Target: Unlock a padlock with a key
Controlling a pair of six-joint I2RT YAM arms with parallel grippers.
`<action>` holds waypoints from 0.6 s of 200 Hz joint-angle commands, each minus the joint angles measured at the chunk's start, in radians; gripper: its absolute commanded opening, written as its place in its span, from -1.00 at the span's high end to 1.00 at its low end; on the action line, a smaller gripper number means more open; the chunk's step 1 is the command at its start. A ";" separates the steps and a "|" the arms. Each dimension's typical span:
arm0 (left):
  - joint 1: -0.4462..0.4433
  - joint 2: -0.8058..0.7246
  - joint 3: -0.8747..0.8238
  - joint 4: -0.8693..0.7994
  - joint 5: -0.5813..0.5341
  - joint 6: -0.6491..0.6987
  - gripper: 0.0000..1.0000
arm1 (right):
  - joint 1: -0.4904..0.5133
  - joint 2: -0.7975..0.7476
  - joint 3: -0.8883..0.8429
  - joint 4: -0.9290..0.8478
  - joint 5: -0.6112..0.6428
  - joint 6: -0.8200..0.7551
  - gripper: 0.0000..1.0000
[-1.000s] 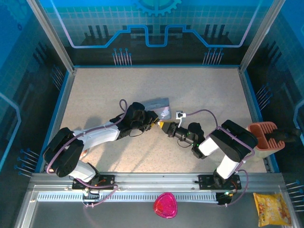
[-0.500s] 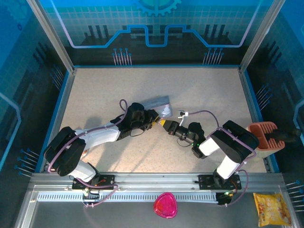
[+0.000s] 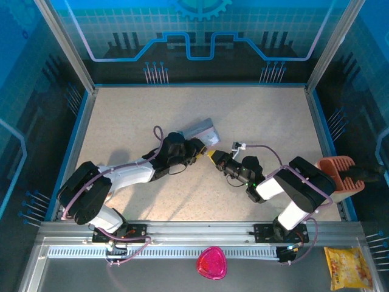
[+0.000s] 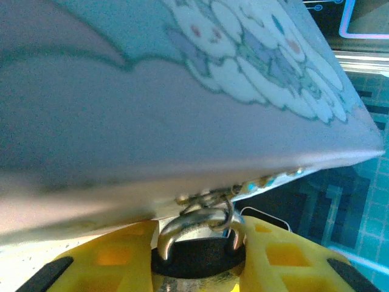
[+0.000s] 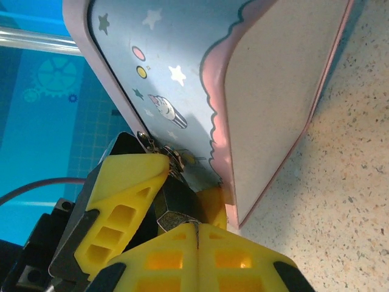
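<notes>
The padlock (image 4: 197, 258) has a dark body and a silvery shackle (image 4: 193, 220) hooked through the clasp of a pastel cartoon tin (image 4: 182, 109). My left gripper (image 4: 200, 236) is shut on the padlock body, one yellow finger on each side. From the right, my right gripper (image 5: 196, 232) is shut, with its tips pinching the key at the padlock's (image 5: 174, 204) underside. A thin dark sliver of the key (image 5: 195, 224) shows between its pads; the rest is hidden. Seen from above, the left gripper (image 3: 199, 152) and the right gripper (image 3: 211, 154) meet below the tin (image 3: 203, 132).
The tin (image 5: 261, 91) rests tilted on the speckled table (image 5: 358, 158). A white connector on a cable (image 3: 237, 146) sits by the right wrist. An orange holder (image 3: 338, 173) stands at the right edge. A pink object (image 3: 211, 263) and a yellow packet (image 3: 347, 266) lie in front.
Both grippers and the tin have shifted slightly toward the back of the table, and the tin's angle has changed. The right gripper's fingers have closed together.
</notes>
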 commanded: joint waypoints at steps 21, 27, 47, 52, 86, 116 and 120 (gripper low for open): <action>-0.044 0.001 -0.003 0.087 0.058 0.063 1.00 | -0.006 -0.045 -0.008 -0.001 0.037 0.112 1.00; -0.044 0.000 -0.003 0.086 0.058 0.065 1.00 | -0.006 -0.048 -0.009 -0.006 0.035 0.115 1.00; -0.045 0.001 -0.006 0.077 0.052 0.070 1.00 | -0.006 -0.060 -0.008 -0.027 0.032 0.107 1.00; -0.045 -0.002 -0.005 0.068 0.048 0.073 1.00 | -0.007 -0.066 -0.006 -0.035 0.030 0.092 1.00; -0.041 -0.022 0.015 -0.060 0.006 0.107 1.00 | -0.014 -0.177 0.005 -0.273 0.012 -0.089 0.69; -0.034 -0.027 0.024 -0.165 -0.020 0.131 1.00 | -0.026 -0.312 0.026 -0.547 0.016 -0.291 0.28; -0.033 -0.026 0.027 -0.183 -0.023 0.135 1.00 | -0.026 -0.325 0.032 -0.583 0.018 -0.327 0.24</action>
